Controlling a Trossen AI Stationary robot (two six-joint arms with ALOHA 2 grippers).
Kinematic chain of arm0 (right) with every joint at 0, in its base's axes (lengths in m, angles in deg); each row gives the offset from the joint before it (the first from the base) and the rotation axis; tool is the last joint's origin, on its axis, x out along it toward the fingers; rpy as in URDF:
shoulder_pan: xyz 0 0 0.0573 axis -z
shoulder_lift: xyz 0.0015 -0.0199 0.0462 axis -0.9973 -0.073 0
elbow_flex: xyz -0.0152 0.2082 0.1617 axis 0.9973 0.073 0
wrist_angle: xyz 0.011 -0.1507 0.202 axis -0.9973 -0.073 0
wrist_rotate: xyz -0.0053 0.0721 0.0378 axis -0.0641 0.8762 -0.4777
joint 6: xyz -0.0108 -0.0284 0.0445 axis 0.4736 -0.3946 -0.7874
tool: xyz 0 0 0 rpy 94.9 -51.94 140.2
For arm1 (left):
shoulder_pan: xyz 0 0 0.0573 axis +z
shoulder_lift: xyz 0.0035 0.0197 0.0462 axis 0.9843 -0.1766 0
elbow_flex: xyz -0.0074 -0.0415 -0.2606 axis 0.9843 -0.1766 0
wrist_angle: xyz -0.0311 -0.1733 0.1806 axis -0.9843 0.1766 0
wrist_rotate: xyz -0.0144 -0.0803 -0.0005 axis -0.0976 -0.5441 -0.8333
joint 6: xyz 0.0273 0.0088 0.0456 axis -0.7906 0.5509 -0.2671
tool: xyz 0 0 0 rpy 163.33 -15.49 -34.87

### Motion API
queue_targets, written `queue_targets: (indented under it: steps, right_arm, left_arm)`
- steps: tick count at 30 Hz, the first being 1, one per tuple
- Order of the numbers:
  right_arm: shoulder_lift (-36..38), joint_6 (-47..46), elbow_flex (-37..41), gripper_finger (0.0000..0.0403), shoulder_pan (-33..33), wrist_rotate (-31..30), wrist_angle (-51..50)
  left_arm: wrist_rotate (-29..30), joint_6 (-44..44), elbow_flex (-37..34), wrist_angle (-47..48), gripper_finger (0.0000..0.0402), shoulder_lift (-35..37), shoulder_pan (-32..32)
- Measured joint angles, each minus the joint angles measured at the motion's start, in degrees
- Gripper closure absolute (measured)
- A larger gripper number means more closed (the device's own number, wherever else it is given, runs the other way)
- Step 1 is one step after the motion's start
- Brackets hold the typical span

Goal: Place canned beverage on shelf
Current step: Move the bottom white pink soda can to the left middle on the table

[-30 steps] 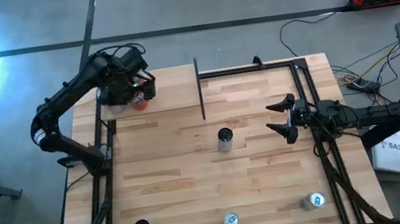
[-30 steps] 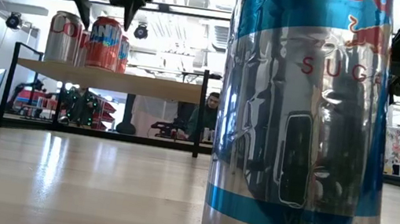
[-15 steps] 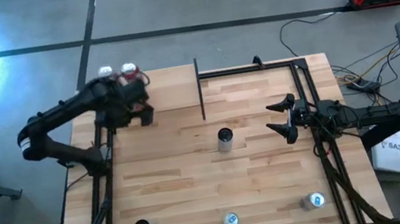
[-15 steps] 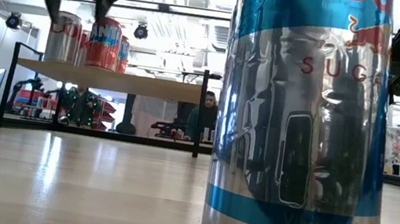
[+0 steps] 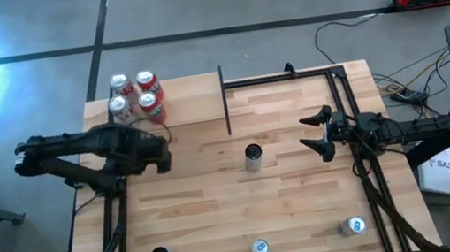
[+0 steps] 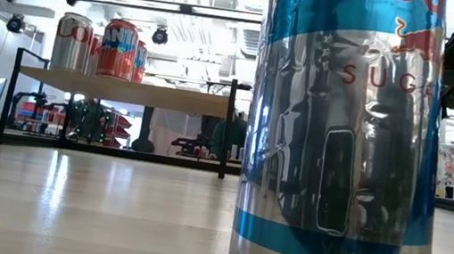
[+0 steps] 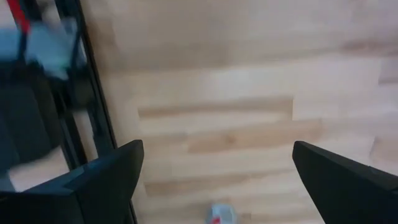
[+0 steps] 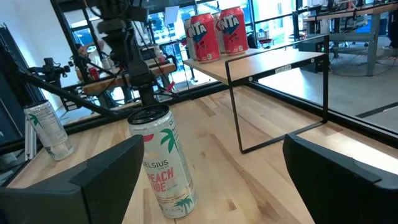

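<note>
Retreating from the shelf (image 5: 181,104): left gripper (image 5: 160,153), fingers apart & empty, is now hanging over the bare surface (image 5: 217,190), having pulled back off the four cans (image 5: 136,96) it was hovering above a sec ago. Placement is looking done; cans are standing upright at shelf's far-left corner. Right gripper (image 5: 319,134) is waiting w/ fingers apart near the Celsius can (image 5: 253,156).

Left claw (image 5: 163,150) withdrawn from shelf (image 5: 177,106), apparently empty; cans (image 5: 136,96) uncovered.

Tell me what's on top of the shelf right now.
Four cans stand clustered at the far left end of the shelf. In the low view, the front cans hide those behind. The rest is bare.
</note>
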Motion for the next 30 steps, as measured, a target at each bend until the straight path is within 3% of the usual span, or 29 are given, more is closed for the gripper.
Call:
queue_targets:
  steps: [5, 17, 24, 30]
  right_arm:
    - [0.00, 0.00, 0.01, 0.0035, 0.00, -0.02, 0.01]
    - [0.00, 0.01, 0.01, 0.0035, 0.00, -0.01, 0.01]
    - [-0.01, 0.01, 0.01, 0.0035, 0.00, 0.00, 0.00]
    - [0.01, 0.00, -0.02, 0.0035, 0.01, -0.02, 0.00]
  left_arm:
    - [-5.54, 10.32, 0.25, -2.21, 0.0006, -1.50, -8.12]
    - [-2.59, 43.85, 3.41, -8.59, 0.0005, -7.73, -35.75]
    - [-2.37, 45.22, 8.80, -8.61, 0.0005, -13.67, -40.88]
    - [-2.73, 44.77, 9.35, -11.71, 0.0010, -15.37, -45.28]
